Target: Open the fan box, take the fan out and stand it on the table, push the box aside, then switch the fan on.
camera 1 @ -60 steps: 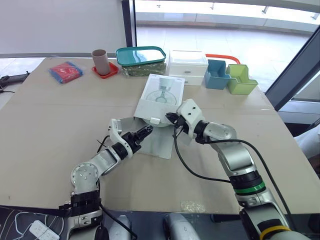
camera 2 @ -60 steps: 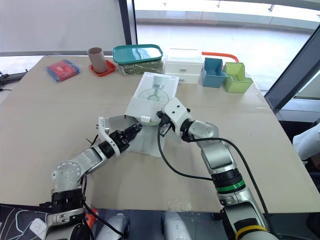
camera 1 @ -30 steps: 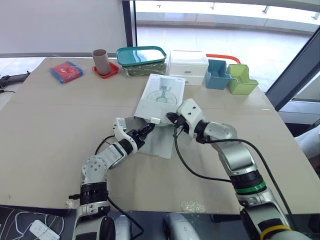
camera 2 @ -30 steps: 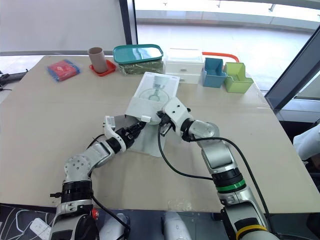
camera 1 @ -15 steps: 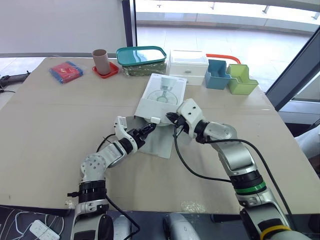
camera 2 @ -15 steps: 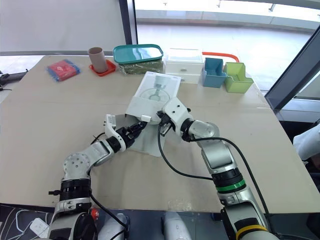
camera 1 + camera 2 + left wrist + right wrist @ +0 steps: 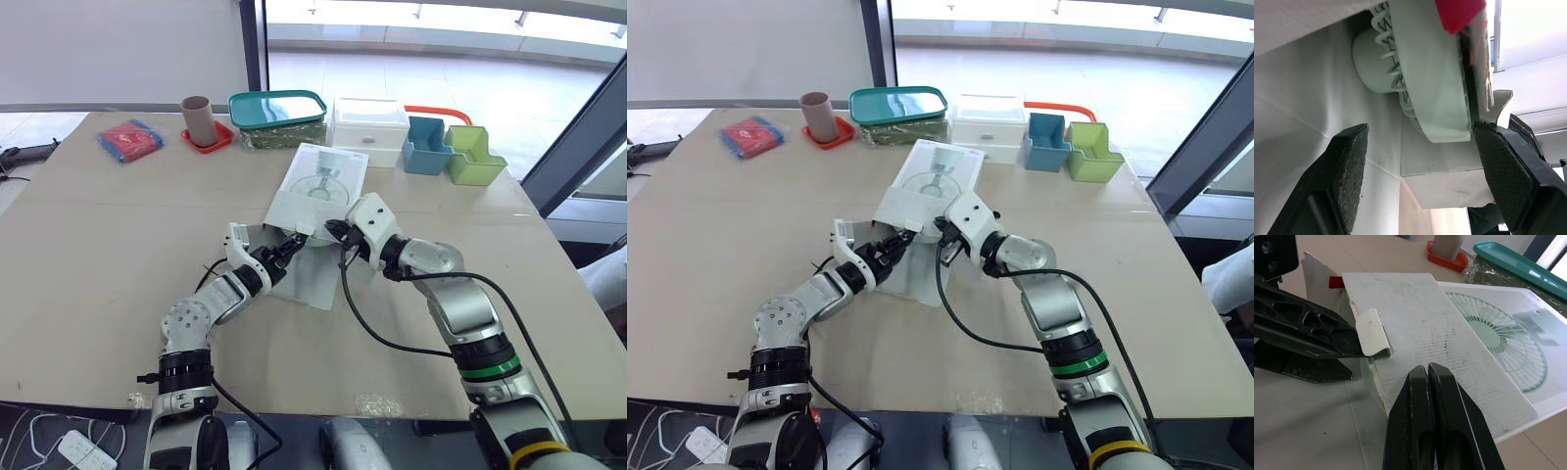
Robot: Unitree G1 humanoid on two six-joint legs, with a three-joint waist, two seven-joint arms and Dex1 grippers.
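The white fan box (image 7: 318,191) lies flat mid-table, its printed fan picture facing up and its open end toward me. One flap (image 7: 306,281) rests on the table in front of it. My left gripper (image 7: 284,250) reaches into that open end. In the left wrist view it stands open (image 7: 1420,129), one finger on each side of the pale green fan (image 7: 1430,83) inside the box. My right gripper (image 7: 333,231) is shut with nothing in it, its tips (image 7: 1425,369) against the box's top panel near the open edge.
Along the far edge stand a brown cup on a red coaster (image 7: 196,119), a teal-lidded tray (image 7: 277,110), a white drawer box (image 7: 367,127), a blue bin (image 7: 423,145) and a green bin (image 7: 470,155). A red packet (image 7: 128,139) lies far left. A black cable (image 7: 358,313) loops beside the box.
My left gripper has pushed forward from in front of the flap into the box's open end, around the fan. The box has shifted slightly away. The right gripper has stayed put.
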